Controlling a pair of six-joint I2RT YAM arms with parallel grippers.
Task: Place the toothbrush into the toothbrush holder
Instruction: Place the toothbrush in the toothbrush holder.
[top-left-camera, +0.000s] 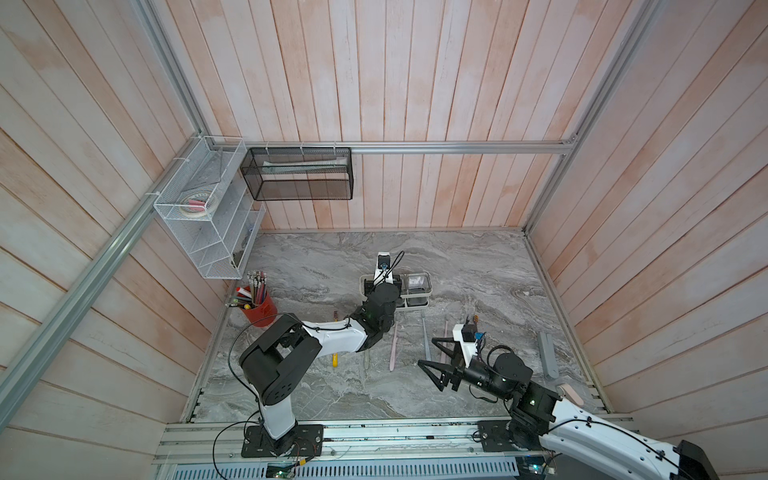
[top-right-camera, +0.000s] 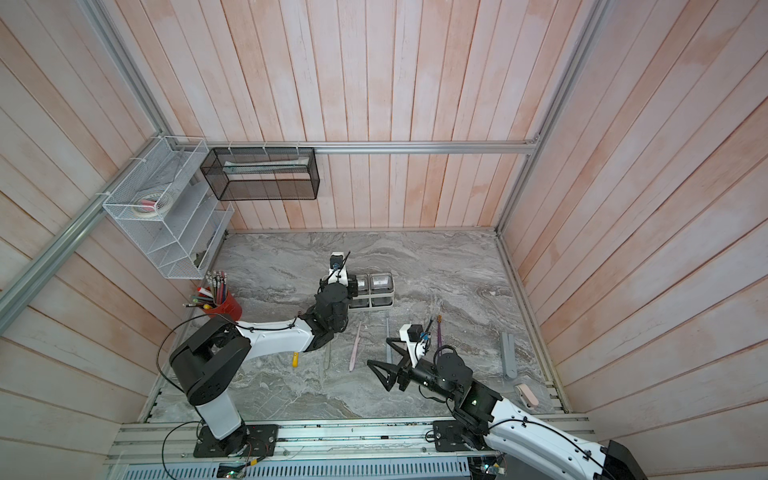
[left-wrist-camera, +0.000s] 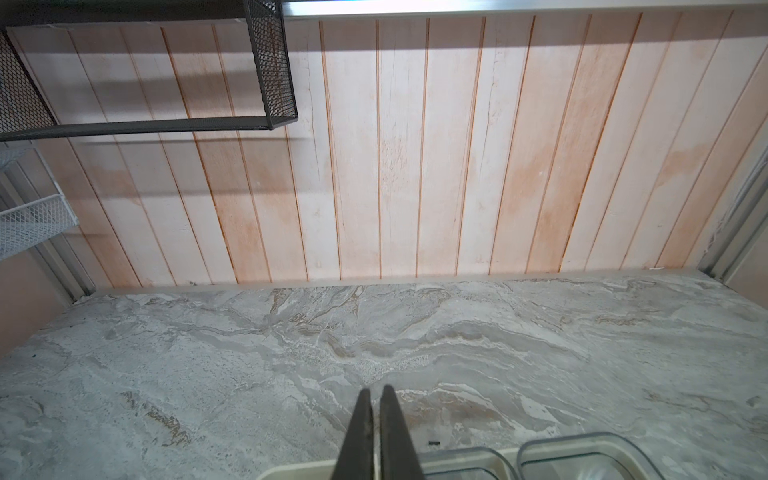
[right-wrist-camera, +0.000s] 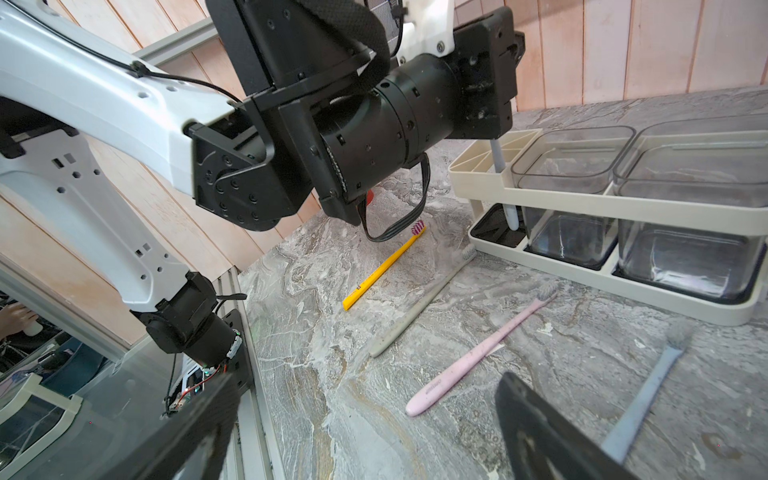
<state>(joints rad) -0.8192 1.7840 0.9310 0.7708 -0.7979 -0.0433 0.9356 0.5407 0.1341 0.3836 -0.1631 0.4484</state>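
Light is coming evenly from overhead; both top views are reading bright but slightly soft. Wall planks (top-left-camera: 415, 104) are fanning outward toward the frame edges, wide-angle distortion. Left wrist view: black mesh basket (left-wrist-camera: 272, 66) is throwing banded shadows across the wall. Right wrist view: right pincer (right-wrist-camera: 372, 380) is smearing out of focus along the lower edge; clear cups (right-wrist-camera: 681, 257) are catching thin glints. Counter (top-left-camera: 457, 266) is looking matte, shadows on it lying soft-edged.

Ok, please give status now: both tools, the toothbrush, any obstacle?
Left tool shut on grey-blue toothbrush, upright in slotted end of toothbrush holder. Right tool open, empty, above table. Spare toothbrushes lie beside it, nothing blocking.
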